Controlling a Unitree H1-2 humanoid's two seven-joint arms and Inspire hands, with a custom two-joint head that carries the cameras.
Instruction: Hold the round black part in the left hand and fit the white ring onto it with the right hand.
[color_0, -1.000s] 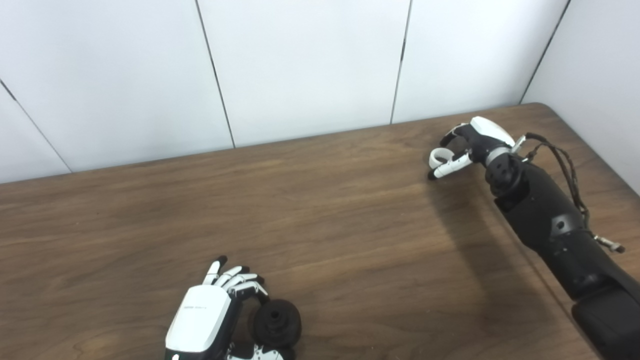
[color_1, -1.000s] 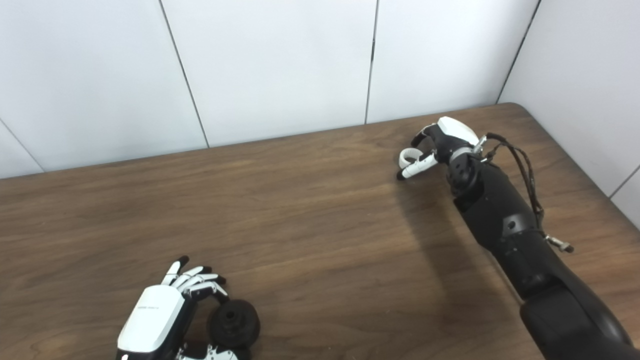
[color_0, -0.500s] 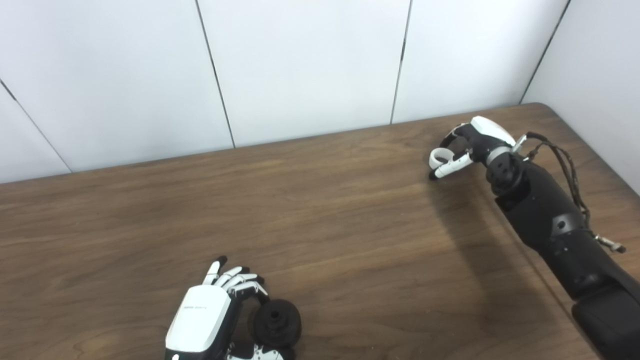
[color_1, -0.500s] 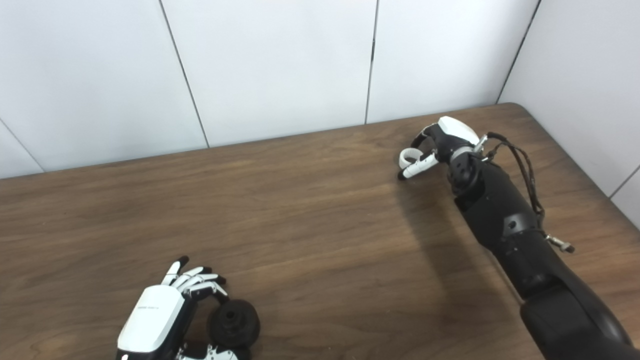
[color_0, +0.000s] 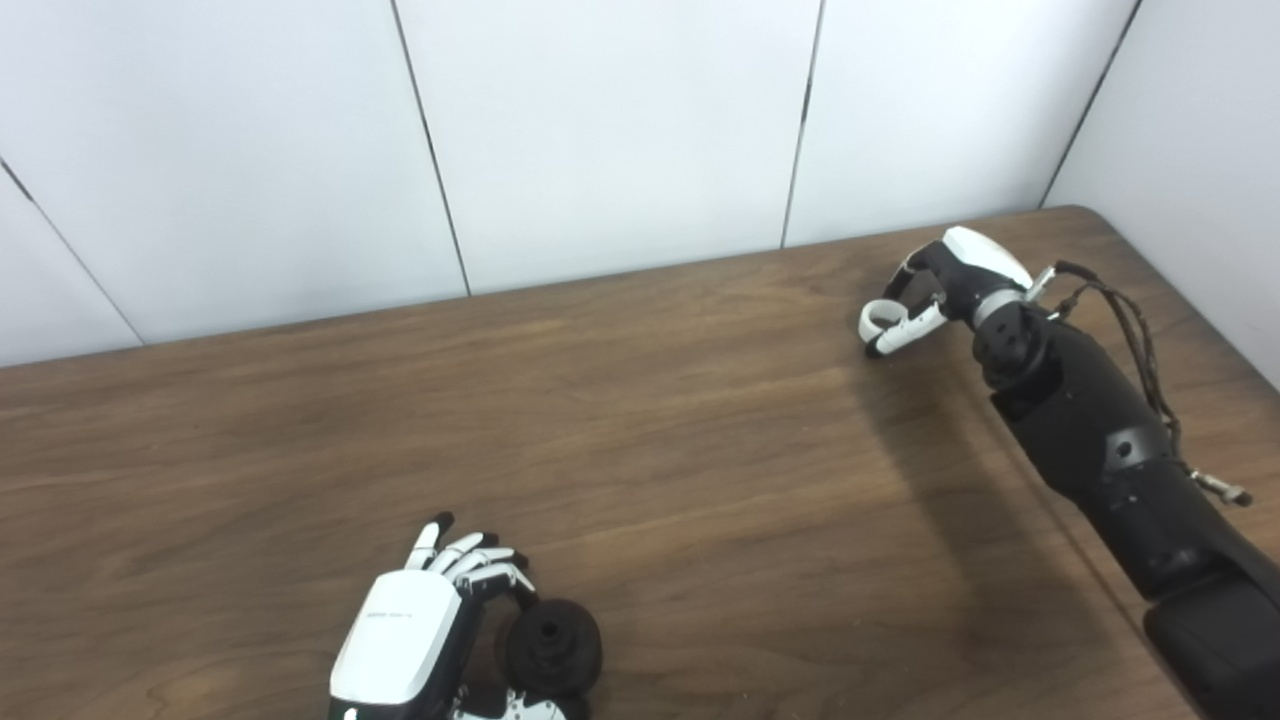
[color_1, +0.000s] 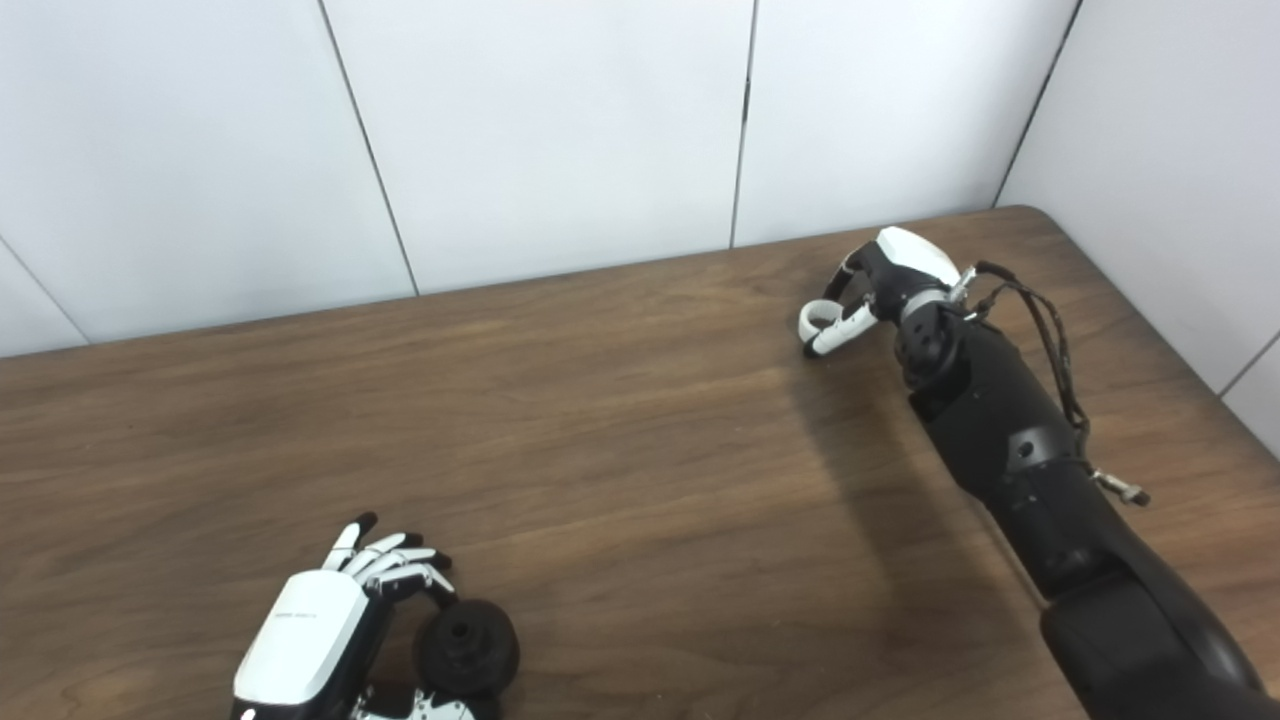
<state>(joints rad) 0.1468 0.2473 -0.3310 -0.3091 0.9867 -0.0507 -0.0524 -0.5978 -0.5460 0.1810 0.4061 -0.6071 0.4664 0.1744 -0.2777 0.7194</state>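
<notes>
The round black part (color_0: 553, 647) is a matte black disc with a raised hub and a small central hole facing upward. It is located at the near edge of the wooden table (color_0: 640, 440), toward the left. It is enclosed by the left hand (color_0: 430, 625): the curled fingers (color_0: 480, 570) are set against its far side and the thumb against its near side, so the part is gripped. Whether the part is lifted clear of the table surface cannot be determined.

The white ring (color_1: 818, 318) is a small, plain white band. It is located at the far right of the table, well apart from the black part. It is pinched in the right hand (color_1: 880, 285), with the fingers closed around it from above and the thumb beneath. The ring is partly covered by the fingers, so its full outline is not visible.

The right forearm (color_0: 1090, 430) is black, with a braided cable (color_0: 1125, 320) looped along its outer side. A shadow is cast by the arm on the table. White wall panels (color_0: 600, 130) are seen behind the table. The table surface between the two hands is unobstructed.
</notes>
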